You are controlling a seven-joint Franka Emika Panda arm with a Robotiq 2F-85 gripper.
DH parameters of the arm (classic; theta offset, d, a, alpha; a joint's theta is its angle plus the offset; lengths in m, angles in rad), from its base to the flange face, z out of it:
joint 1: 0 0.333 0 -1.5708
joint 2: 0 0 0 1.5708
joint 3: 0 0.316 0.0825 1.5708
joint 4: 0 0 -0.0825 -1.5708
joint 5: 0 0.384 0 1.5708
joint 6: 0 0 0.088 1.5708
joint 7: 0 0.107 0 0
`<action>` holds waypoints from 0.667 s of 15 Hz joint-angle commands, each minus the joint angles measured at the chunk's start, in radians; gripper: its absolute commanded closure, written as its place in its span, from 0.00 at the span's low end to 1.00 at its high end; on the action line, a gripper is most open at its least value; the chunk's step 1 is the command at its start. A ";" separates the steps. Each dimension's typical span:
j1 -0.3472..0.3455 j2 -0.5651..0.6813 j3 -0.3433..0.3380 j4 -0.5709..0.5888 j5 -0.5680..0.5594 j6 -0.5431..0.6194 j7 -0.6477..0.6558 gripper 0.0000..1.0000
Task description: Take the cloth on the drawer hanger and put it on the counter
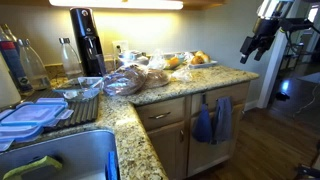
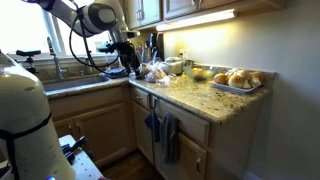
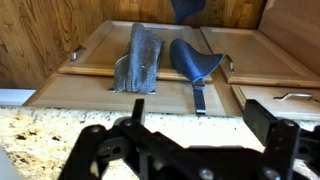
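The small saturated blue cloth [image 1: 203,125] hangs on the dark drawer hanger [image 1: 205,99] on a light wood drawer front, next to a longer grey-blue cloth [image 1: 223,118]. Both cloths show in both exterior views [image 2: 153,128] and in the wrist view, the blue cloth [image 3: 195,62] beside the grey-blue one [image 3: 138,58], with the hanger [image 3: 200,98] above it. My gripper [image 3: 200,120] is open and empty, high over the edge of the speckled granite counter [image 3: 30,140], apart from the cloth. In both exterior views the gripper [image 1: 255,45] [image 2: 125,50] hangs in the air above the counter [image 1: 175,88].
On the counter are bagged bread [image 1: 125,80], a tray of rolls and fruit [image 2: 235,80], a black soda maker [image 1: 88,42], bottles [image 1: 68,55] and plastic containers [image 1: 30,113]. A sink [image 1: 60,155] is at the front. A dark wood floor [image 1: 285,140] lies beyond the cabinets.
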 commanded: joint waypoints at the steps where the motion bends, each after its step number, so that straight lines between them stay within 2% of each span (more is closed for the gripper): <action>1: 0.002 0.000 -0.003 0.002 -0.001 -0.003 0.001 0.00; 9: 0.002 0.000 -0.003 0.002 -0.001 -0.003 0.001 0.00; 10: -0.005 0.019 -0.011 -0.006 0.000 0.034 0.000 0.00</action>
